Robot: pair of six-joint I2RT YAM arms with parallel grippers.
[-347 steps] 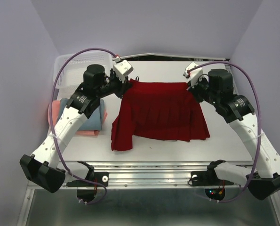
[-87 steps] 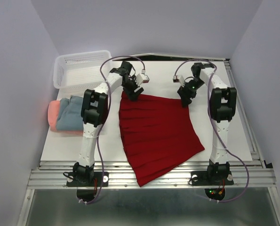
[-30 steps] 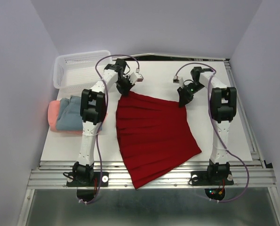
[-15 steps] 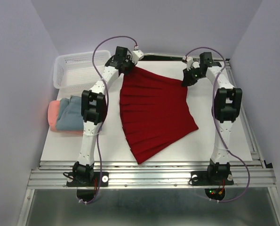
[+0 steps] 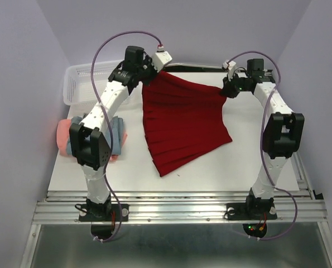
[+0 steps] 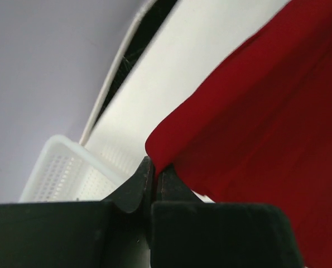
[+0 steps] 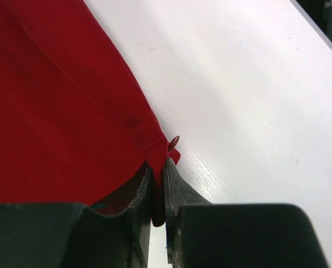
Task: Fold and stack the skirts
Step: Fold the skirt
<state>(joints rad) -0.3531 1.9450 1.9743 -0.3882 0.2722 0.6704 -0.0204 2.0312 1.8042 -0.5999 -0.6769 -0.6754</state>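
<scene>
Evidently the red skirt (image 5: 182, 123) has been drawn back from the near edge. A second ago its hem hung over the front rail; now the hem lies wholly on the table (image 5: 210, 178). To the left, the pink skirt (image 5: 61, 133) and the blue skirt (image 5: 120, 135) lie folded together, partly behind the left arm. Further back, both waist corners have been raised and carried toward the far wall, so the cloth slopes up from hem to waistband. In my judgement this is straightening before the fold; folding and stacking remain outstanding.

The overhead view gives the layout but not the grips. The left wrist view shows the left gripper (image 6: 154, 174) with jaws pressed together on one waist corner, the basket (image 6: 59, 167) beyond. The right wrist view shows the right gripper (image 7: 158, 178) pinching the other corner, beside what appears to be a small loop (image 7: 173, 142).
</scene>
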